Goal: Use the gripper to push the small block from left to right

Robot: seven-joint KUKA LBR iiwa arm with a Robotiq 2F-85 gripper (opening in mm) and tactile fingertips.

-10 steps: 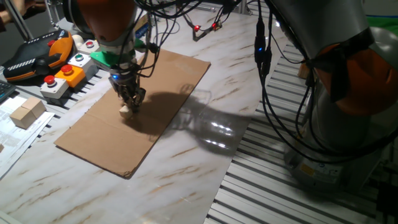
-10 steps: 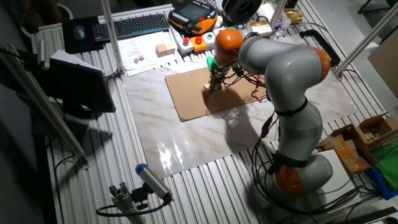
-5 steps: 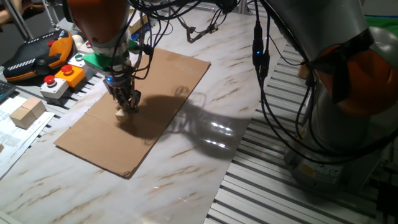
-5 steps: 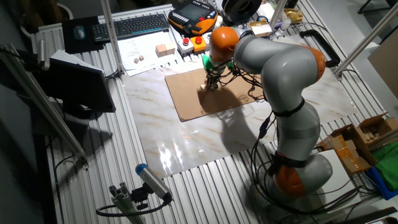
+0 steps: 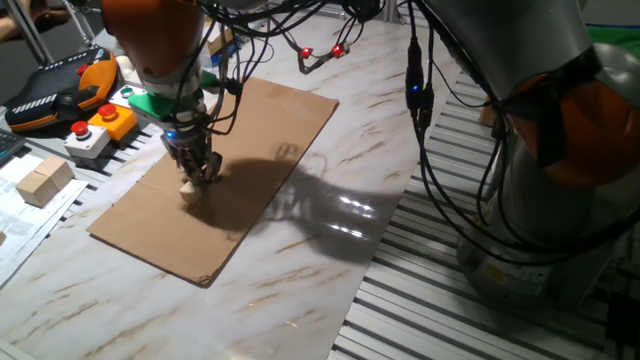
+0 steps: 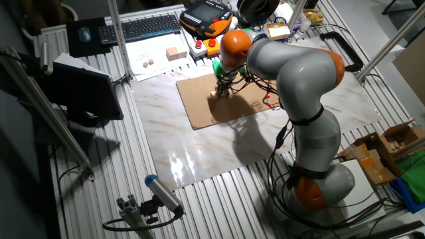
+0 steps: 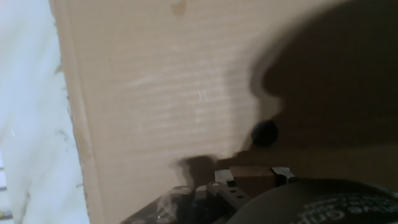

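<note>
Gripper: the small black claw (image 5: 196, 171) hangs from the orange-and-grey arm (image 6: 292, 63) with its fingers pointing down at the cardboard sheet (image 5: 270, 130); a blue light glows just above the fingers, and a green part sits higher on the wrist.
Claw state: the fingers look drawn close together at the tips, closed on the small block.
Small block: a pale little block (image 5: 189, 189) is held between the fingertips at the cardboard, showing on their lower left side in one fixed view; in the other fixed view it is only a light speck (image 6: 214, 93) at the claw's tips.
Hand view: a brown block-like shape (image 7: 252, 176) sits between two light finger parts at the bottom edge, the same block.
Cardboard sheet: flat on the marble-patterned tabletop (image 5: 300, 260), with the arm's shadow across its middle.
Cables: black cables (image 5: 425, 120) trail from the arm, one with a blue light.
Control boxes: push-button boxes (image 5: 100, 125) stand beyond the cardboard's edge, beside an orange-and-black teach pendant (image 5: 55, 90).
Wooden cube: a larger light cube (image 5: 42, 180) rests on papers, well apart from the claw.
Keyboard: a black keyboard (image 6: 145, 28) lies at the table's far side in the other fixed view.
</note>
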